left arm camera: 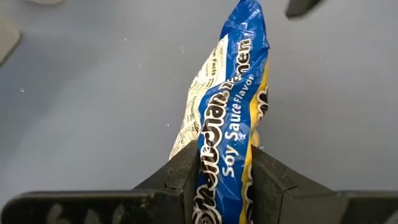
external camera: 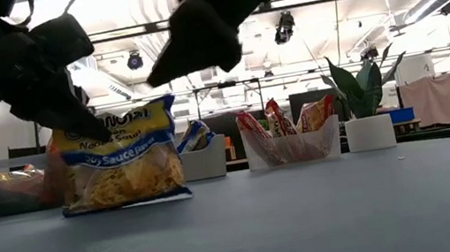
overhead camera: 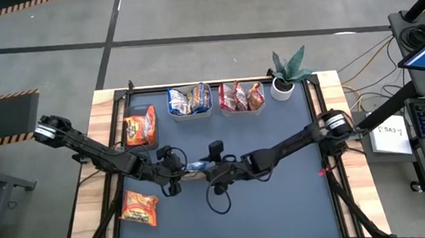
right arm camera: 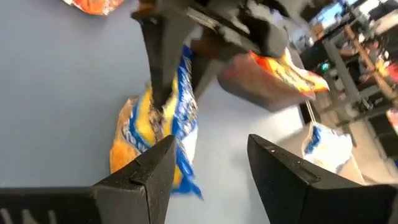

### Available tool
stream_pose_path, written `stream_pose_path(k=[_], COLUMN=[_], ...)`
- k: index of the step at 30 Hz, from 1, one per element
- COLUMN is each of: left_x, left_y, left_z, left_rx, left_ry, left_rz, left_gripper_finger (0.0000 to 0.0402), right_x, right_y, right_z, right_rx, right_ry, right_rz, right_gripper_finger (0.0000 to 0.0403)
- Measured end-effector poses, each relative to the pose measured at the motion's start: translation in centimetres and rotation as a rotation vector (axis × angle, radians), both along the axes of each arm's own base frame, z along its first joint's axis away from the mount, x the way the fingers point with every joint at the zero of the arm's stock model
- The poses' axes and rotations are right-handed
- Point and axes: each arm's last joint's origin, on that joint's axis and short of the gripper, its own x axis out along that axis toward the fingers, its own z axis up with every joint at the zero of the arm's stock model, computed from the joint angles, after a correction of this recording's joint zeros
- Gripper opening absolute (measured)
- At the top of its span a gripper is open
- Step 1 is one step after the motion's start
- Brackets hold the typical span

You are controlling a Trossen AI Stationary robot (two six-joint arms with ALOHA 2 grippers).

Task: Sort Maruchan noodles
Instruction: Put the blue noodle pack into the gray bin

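Observation:
A blue-and-yellow Maruchan noodles packet (external camera: 118,160) stands on edge mid-table, with my left gripper (left arm camera: 224,165) shut on it. My right gripper (right arm camera: 211,168) hangs open just to the packet's right and above it (external camera: 195,45), with nothing between its fingers. An orange packet (overhead camera: 140,207) lies flat on the table near the front left. Another orange packet (overhead camera: 140,127) lies in a tub at the far left. Blue-and-yellow packets fill one clear tub (overhead camera: 190,101), and red ones fill the tub beside it (overhead camera: 241,98). My left gripper pinches the packet between its two fingers at the upper left corner (external camera: 87,129), one finger on each printed face (left arm camera: 214,168). The fingers slant down from the table's left. The packet stands upright with its bottom edge (external camera: 125,202) on the table.
The tubs stand in a row along the far edge, with a potted plant (overhead camera: 291,75) at the far right. The two arms meet close together over the table's middle. Bare grey table lies to the right and toward the near edge.

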Motion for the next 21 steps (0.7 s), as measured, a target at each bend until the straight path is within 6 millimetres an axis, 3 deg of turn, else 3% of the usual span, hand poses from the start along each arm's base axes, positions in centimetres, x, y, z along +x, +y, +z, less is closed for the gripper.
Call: stream_pose_path(k=[9, 13, 21], left_x=[0.4, 0.5, 1.2], left_y=[-0.3, -0.3, -0.4], left_z=[0.9, 1.3, 2.6], left_rx=[0.026, 0.031, 0.063], left_ry=[-0.046, -0.071, -0.129], left_rz=[0.029, 0.058, 0.113], left_gripper_finger=[0.0056, 0.0036, 0.0032], right_x=[-4.9, -7.3, -11.4], right_y=[-1.4, -2.1, -3.3], right_z=[3.1, 3.3, 2.9], right_rx=[0.135, 0.211, 0.315], right_ry=[-0.003, -0.056, -0.264], right_rz=[-0.088, -0.124, -0.142], right_gripper_finger=[0.0187, 0.0187, 0.0187])
